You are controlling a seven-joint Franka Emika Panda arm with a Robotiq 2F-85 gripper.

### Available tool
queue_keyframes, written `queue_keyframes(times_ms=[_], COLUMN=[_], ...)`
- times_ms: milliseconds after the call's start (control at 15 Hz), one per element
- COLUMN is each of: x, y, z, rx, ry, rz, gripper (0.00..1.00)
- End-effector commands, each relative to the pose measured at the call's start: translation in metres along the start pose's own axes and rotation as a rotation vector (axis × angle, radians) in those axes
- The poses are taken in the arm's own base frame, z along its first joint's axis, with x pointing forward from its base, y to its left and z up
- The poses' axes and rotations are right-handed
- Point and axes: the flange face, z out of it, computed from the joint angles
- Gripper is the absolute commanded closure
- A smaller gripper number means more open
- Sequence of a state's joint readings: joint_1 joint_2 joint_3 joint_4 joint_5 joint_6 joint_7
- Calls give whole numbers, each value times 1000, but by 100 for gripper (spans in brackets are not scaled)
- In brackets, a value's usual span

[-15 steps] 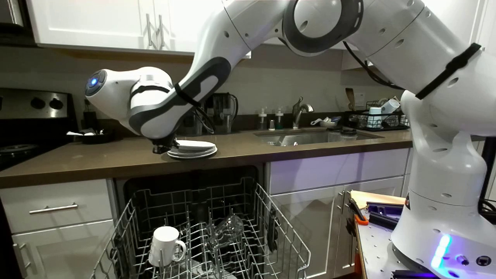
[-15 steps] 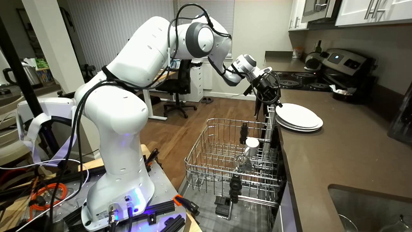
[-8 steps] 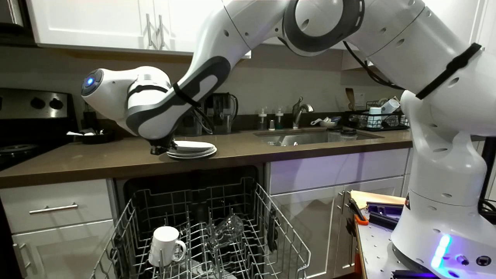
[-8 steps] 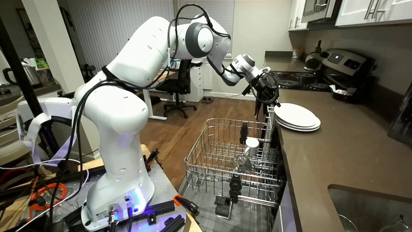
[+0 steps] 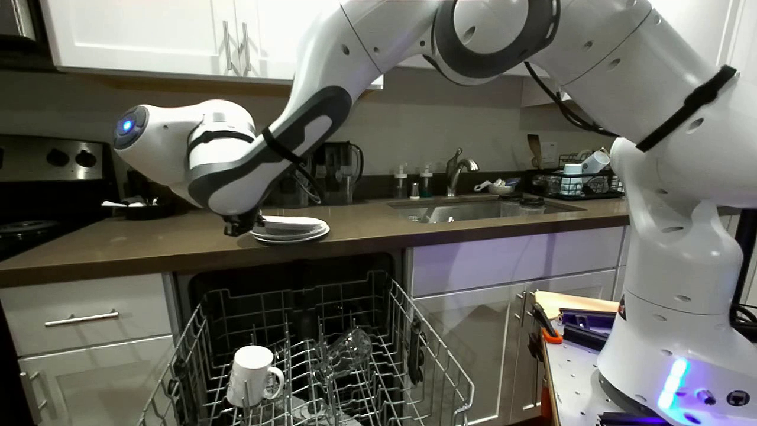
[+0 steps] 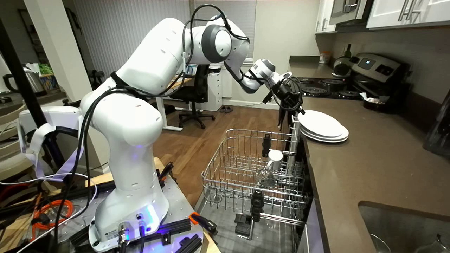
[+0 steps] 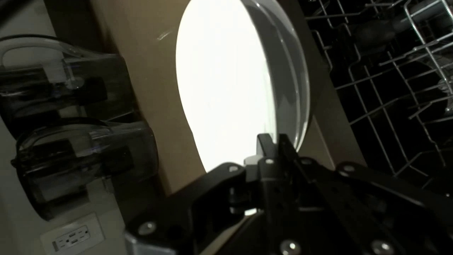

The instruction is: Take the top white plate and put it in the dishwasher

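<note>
Gripper (image 7: 274, 139): pinches rim of top white plate (image 7: 226, 78) | Where: tilted over lower plates (image 6: 330, 140) on counter (image 6: 372, 172), contact unclear | Risk: one-edge hold could let it pivot or slip; low swing toward dishwasher (image 5: 346, 267) could drag lower plates, clip mug (image 5: 249, 373)

Wood floor (image 6: 191, 146), office chair (image 6: 200, 84), vertical blinds (image 6: 116, 35), pale wall (image 6: 284, 38); white cabinets (image 5: 148, 35) above brown counter (image 5: 130, 242).
</note>
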State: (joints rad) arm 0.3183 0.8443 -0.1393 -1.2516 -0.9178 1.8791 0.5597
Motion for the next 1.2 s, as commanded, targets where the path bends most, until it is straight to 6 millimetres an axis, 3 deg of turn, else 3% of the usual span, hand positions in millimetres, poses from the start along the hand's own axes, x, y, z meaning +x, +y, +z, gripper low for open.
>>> queue_keyframes(times_ms=[0, 1133], x=[1, -1], y=[3, -8], z=[-5, -14], rx=[-57, 19], ry=[7, -5], rz=[22, -2], gripper=[98, 98])
